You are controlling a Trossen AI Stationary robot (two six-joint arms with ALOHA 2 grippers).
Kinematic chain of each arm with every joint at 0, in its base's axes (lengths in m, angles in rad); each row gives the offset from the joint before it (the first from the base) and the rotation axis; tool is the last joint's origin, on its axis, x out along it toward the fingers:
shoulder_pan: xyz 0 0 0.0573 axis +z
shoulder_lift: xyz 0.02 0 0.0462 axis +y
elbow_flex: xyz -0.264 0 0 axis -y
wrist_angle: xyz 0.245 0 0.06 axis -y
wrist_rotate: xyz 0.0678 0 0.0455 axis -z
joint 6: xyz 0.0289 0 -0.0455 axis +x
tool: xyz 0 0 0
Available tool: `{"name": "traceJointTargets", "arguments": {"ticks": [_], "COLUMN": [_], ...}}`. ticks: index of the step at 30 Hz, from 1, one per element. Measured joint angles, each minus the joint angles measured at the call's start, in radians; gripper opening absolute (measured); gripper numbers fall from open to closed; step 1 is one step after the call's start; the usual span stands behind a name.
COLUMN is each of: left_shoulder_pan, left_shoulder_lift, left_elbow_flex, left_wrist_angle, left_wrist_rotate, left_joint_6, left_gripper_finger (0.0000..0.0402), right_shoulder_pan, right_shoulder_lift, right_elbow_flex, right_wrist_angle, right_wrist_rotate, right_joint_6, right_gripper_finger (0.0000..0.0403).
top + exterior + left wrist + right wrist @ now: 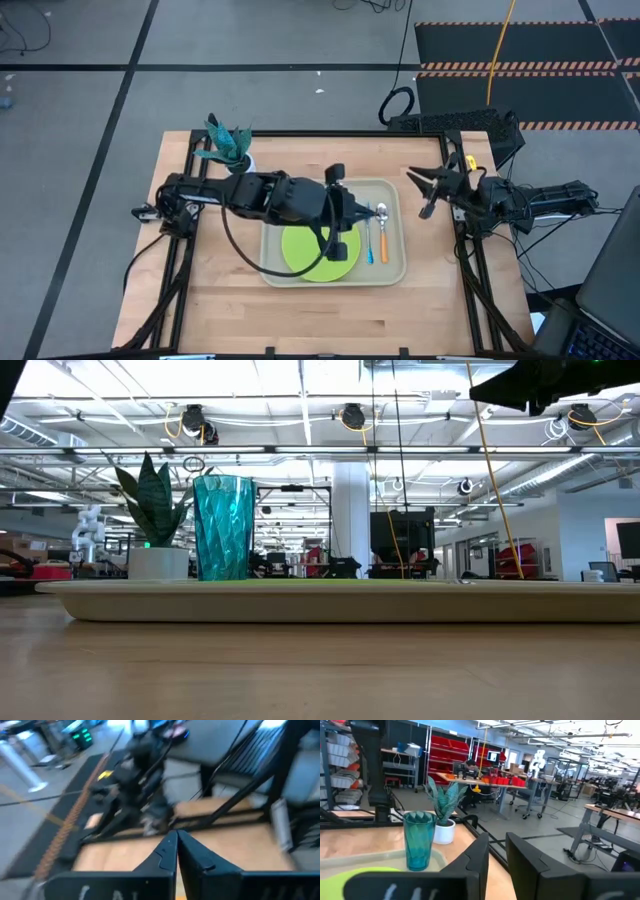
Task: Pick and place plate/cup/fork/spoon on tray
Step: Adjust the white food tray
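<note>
The beige tray (pixel 396 268) lies mid-table. On it lie the lime-green plate (pixel 305 255), the blue-handled fork (pixel 368 238) and the orange-handled spoon (pixel 383 238), side by side to the right of the plate. The teal cup (pixel 419 840) stands upright on the tray's far left part and also shows in the low view (pixel 222 527); my left arm hides it in the high view. My left gripper (pixel 358 213) is over the tray, shut and empty (pixel 176 851). My right gripper (pixel 428 190) is just right of the tray, open a little and empty (pixel 498 855).
A white pot with a green plant (pixel 232 148) stands at the table's far left, behind the tray. Bare wood lies along the near edge (pixel 330 320). Black frame rails (pixel 470 270) run along both table sides.
</note>
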Motion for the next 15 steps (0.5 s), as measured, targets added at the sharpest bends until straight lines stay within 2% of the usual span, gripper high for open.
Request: {"name": "traceJointTargets", "arguments": {"ticks": [5, 8, 12, 15], "left_shoulder_pan": [-0.002, -0.015, -0.033, -0.043], "left_shoulder_lift": [0.031, 0.088, 0.127, 0.128], "left_elbow_flex": [0.002, 0.002, -0.002, -0.001], "left_wrist_angle": [0.201, 0.341, 0.335, 0.272], "left_wrist_rotate": [0.113, 0.14, 0.112, 0.037], "left_joint_6": [-0.045, -0.009, 0.03, 0.024], "left_gripper_finger": [0.0005, 0.0012, 0.0005, 0.0005], "right_shoulder_pan": [0.0, 0.0, 0.0, 0.0], "right_shoulder_lift": [0.0, 0.0, -0.005, -0.007], "right_elbow_flex": [0.0, 0.0, 0.0, 0.0], "right_wrist_angle": [0.0, 0.0, -0.009, -0.01], "right_wrist_rotate": [0.003, 0.004, 0.007, 0.009], "right_joint_6": [-0.019, -0.029, -0.045, -0.056], "right_gripper_finger": [0.0057, 0.0057, 0.0057, 0.0057]}}
